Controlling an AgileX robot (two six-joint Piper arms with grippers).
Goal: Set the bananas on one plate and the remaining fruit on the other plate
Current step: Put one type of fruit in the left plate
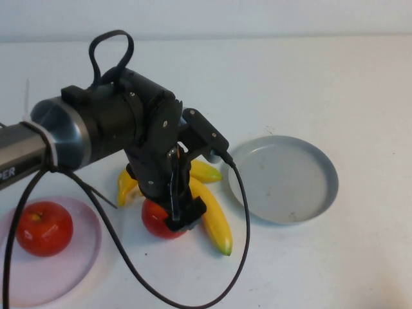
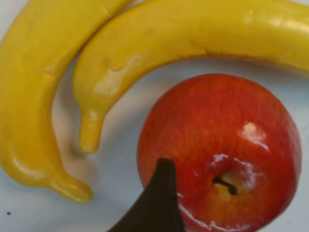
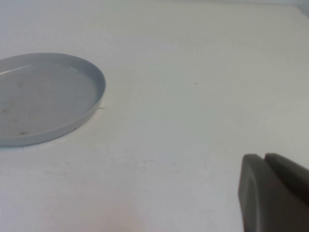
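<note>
The left gripper [image 1: 182,215] hung straight down over a glossy red apple [image 1: 161,219] near the middle of the table, one dark, tapered fingertip [image 2: 157,203] lying against the apple's near flank beside the yellowish stem dimple; its fingers were spread wide open. The black, blocky wrist above it was bent steeply downward from a grey cylindrical forearm that reached in from the left, a black cable looping below it.

Just beyond and to the right of that apple lay two smooth, curved yellow bananas [image 1: 209,215], side by side, the nearer one curling around the apple without clearly touching it. A second shiny red apple [image 1: 44,228] sat on the pale pink, faintly translucent plate [image 1: 84,257] at the near left. The round grey-blue plate [image 1: 318,193], raised at the rim and lightly scuffed, lay to the right of the bananas.

The right gripper [image 3: 273,193] was low over bare white table [image 3: 193,96], to the right of the grey-blue plate, its two grey fingers pressed together.
</note>
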